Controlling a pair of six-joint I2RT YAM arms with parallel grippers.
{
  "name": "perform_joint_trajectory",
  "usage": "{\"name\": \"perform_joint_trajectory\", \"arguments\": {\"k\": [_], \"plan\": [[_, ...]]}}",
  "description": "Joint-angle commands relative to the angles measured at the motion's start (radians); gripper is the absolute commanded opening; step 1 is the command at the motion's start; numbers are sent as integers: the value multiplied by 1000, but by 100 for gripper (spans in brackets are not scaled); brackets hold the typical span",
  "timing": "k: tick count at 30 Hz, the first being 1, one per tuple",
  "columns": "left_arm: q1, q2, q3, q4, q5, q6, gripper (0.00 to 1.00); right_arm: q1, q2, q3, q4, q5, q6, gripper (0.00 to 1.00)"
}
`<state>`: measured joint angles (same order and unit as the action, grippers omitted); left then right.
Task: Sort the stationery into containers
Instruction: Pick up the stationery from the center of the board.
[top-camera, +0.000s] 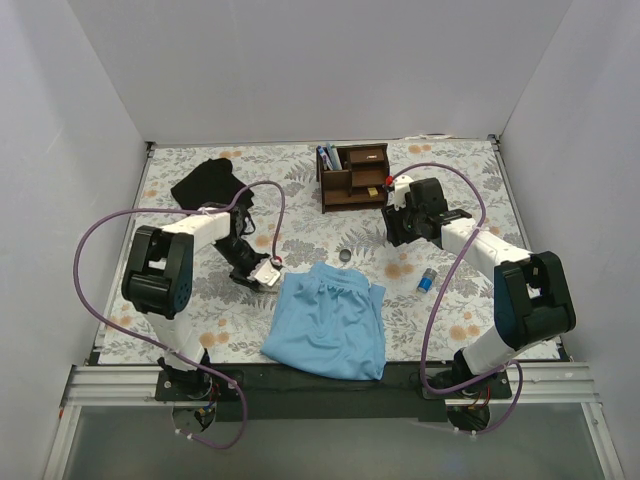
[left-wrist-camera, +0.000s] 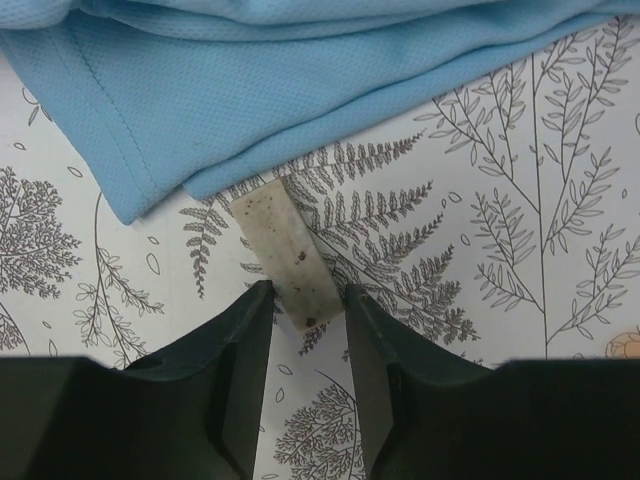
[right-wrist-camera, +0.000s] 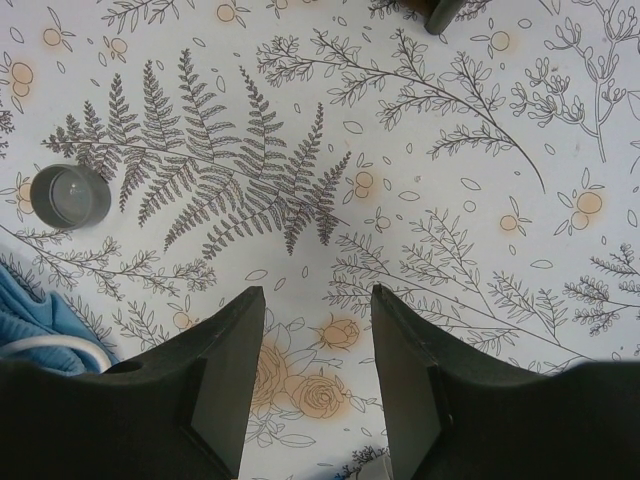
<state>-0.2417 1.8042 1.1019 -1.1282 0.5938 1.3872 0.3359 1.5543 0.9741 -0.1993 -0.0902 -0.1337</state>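
A tan eraser block (left-wrist-camera: 285, 255) lies on the patterned table beside the light blue cloth's corner. My left gripper (left-wrist-camera: 305, 295) has its fingertips closed against both sides of the eraser's near end; the same gripper (top-camera: 266, 272) shows in the top view. The dark brown organizer (top-camera: 352, 175) stands at the back with blue pens (top-camera: 327, 157) in its left slot. My right gripper (right-wrist-camera: 318, 300) is open and empty over bare table, just right of the organizer (top-camera: 402, 218). A small dark ring (top-camera: 345, 256) (right-wrist-camera: 70, 195) and a grey-capped blue cylinder (top-camera: 426, 280) lie on the table.
A light blue cloth (top-camera: 330, 320) (left-wrist-camera: 250, 90) lies at the front centre. A black cloth (top-camera: 205, 185) lies at the back left under the left arm. White walls close in the table on three sides. Purple cables loop off both arms.
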Motion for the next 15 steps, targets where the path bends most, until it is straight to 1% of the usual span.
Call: {"name": "perform_joint_trajectory", "arguments": {"k": [1,2,4,5,6,8,9,10,13,15], "plan": [[-45,-14,9,105,20,-169,31,-5,0,31,21,-16,9,56],[-53,-8,24,111,18,-247,26,-3,-2,28,21,-16,11,56],[-70,10,55,117,9,-344,15,-3,-8,20,23,-17,9,56],[-76,41,97,107,1,-432,2,-3,-11,17,23,-14,9,56],[-79,58,122,94,-3,-474,0,-3,-13,15,24,-14,9,56],[-77,111,183,59,-15,-574,0,-3,-17,9,24,-10,9,56],[-79,127,232,50,-20,-661,0,-3,-20,9,24,-8,9,56],[-77,136,260,27,-26,-695,0,-5,-22,8,24,-6,9,56],[-71,126,328,-10,-38,-737,0,-8,-30,9,23,3,11,56],[-68,101,364,-42,-25,-732,0,-9,-37,6,24,7,11,56]]}}
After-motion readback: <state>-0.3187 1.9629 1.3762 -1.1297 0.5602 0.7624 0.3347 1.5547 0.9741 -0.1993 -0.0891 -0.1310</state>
